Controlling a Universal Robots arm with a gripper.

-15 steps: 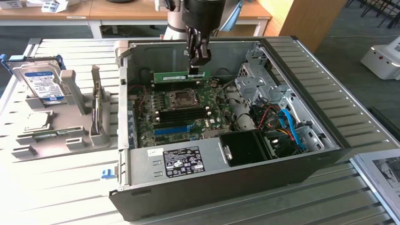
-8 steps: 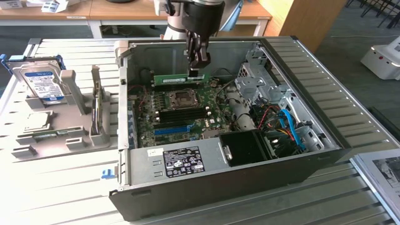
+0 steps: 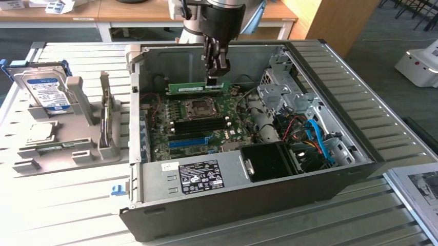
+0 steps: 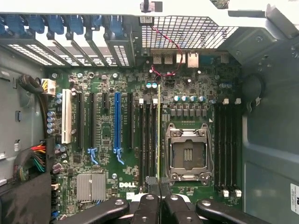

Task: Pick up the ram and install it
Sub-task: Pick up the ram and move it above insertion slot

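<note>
Green and thin, the ram (image 3: 193, 87) hangs pinched by its upper edge in our claw (image 3: 216, 77), whose jaws are closed on it. We see it inside the open computer case (image 3: 329, 77), held above the motherboard (image 3: 198, 123). From the wrist it lines up between the CPU socket (image 4: 187, 151) and black memory slots (image 4: 147, 140).

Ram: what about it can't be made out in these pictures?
- Chips and label on the ram: wrist view sees it edge-on; exterior view, too small.
- Whether it touches a slot: wrist view looks down its length, hiding the far edge.
- Gripped spot: covered by the pincer in both views.
</note>
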